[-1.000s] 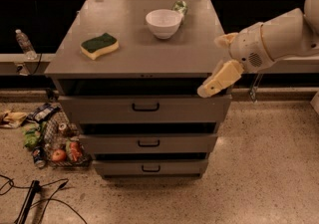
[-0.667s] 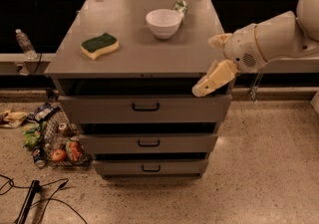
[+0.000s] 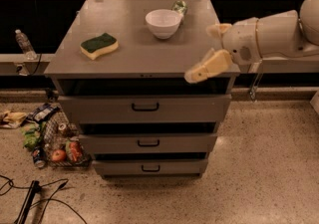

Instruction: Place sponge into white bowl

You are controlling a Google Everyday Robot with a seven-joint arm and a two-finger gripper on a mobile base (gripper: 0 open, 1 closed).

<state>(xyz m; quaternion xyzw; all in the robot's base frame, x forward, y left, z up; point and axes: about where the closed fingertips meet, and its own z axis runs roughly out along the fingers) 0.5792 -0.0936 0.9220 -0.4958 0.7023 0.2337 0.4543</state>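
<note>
The sponge (image 3: 99,45), pale yellow with its dark green layer facing up, lies flat on the left part of the grey cabinet top (image 3: 134,56). The white bowl (image 3: 163,22) stands upright and empty at the back middle of the top. My gripper (image 3: 201,53) hangs at the cabinet's right front corner, to the right of both things and touching neither. Its two cream fingers (image 3: 208,66) are spread apart with nothing between them.
A small green-and-white wrapper-like object (image 3: 180,7) lies just behind the bowl. The cabinet has three closed drawers (image 3: 145,107). A water bottle (image 3: 23,43) stands on a ledge at the left. Litter and cans (image 3: 52,141) and cables (image 3: 35,200) lie on the floor at the left.
My arm and gripper have moved slightly left and up, staying at the cabinet's right front corner. The sponge and bowl have not moved.
</note>
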